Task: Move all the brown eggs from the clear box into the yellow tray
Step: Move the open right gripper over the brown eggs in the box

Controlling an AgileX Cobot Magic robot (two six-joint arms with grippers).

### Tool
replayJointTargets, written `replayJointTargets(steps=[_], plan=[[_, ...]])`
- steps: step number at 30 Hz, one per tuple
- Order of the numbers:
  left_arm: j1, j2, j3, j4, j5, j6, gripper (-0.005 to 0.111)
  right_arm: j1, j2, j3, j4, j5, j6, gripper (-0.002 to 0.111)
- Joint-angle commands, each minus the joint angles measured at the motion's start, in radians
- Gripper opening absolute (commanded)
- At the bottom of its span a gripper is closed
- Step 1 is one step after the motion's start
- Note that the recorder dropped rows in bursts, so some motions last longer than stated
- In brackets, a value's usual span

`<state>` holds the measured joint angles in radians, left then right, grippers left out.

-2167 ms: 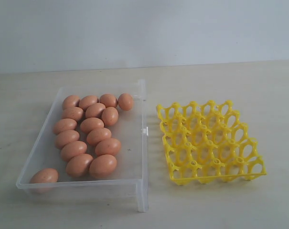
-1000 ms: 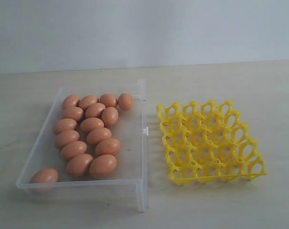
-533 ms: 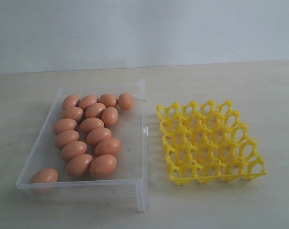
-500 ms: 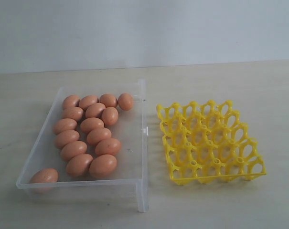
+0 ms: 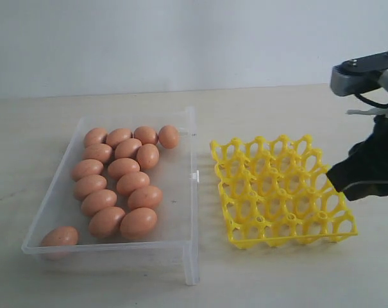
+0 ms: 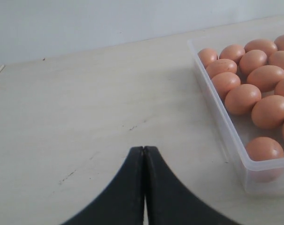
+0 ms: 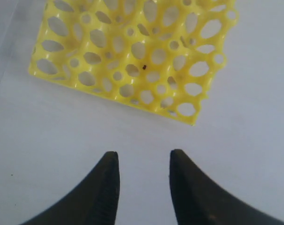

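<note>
Since half a second ago, the right arm has come into the exterior view and now stands over the yellow tray's far-right edge; nothing else has shifted. Right end effector (image 7: 142, 155): released, fingers apart, carrying nothing, with bare bench (image 5: 277, 276) between them and the tray just ahead. Left end effector (image 6: 144, 150): clenched on nothing, poised over bare bench beside the clear box (image 5: 194, 192).

My assessment: the task is at its very start, with no egg transferred. The next move calls for a released end effector to cross to the box and descend squarely over one egg.

Brown eggs (image 5: 123, 168): sixteen by my count, matte, all lying in the box, clustered toward its left side, one alone in the near-left corner. Yellow tray (image 5: 258, 220): every cell vacant, just right of the box.
</note>
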<state>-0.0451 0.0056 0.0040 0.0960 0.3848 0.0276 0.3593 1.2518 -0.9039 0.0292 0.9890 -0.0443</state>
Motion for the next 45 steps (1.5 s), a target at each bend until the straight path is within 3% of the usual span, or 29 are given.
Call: replayJointTargets(steps=[1, 7, 14, 20, 27, 45], plan=[[-0.005, -0.006, -0.004, -0.001, -0.006, -0.005, 0.0, 0.002, 0.114, -0.074, 0.111, 0.002, -0.09, 0.037], [-0.005, -0.006, -0.004, -0.001, -0.006, -0.005, 0.0, 0.077, 0.224, -0.176, 0.129, -0.046, -0.112, 0.038], [-0.005, -0.006, -0.004, -0.001, -0.006, -0.005, 0.0, 0.224, 0.343, -0.283, 0.129, -0.131, -0.11, 0.057], [-0.005, -0.006, -0.004, -0.001, -0.006, -0.005, 0.0, 0.36, 0.481, -0.379, 0.122, -0.21, -0.11, 0.057], [-0.005, -0.006, -0.004, -0.001, -0.006, -0.005, 0.0, 0.485, 0.653, -0.569, 0.118, -0.149, -0.112, 0.054], [-0.005, -0.006, -0.004, -0.001, -0.006, -0.005, 0.0, 0.501, 0.862, -0.759, -0.007, -0.155, -0.213, 0.054]])
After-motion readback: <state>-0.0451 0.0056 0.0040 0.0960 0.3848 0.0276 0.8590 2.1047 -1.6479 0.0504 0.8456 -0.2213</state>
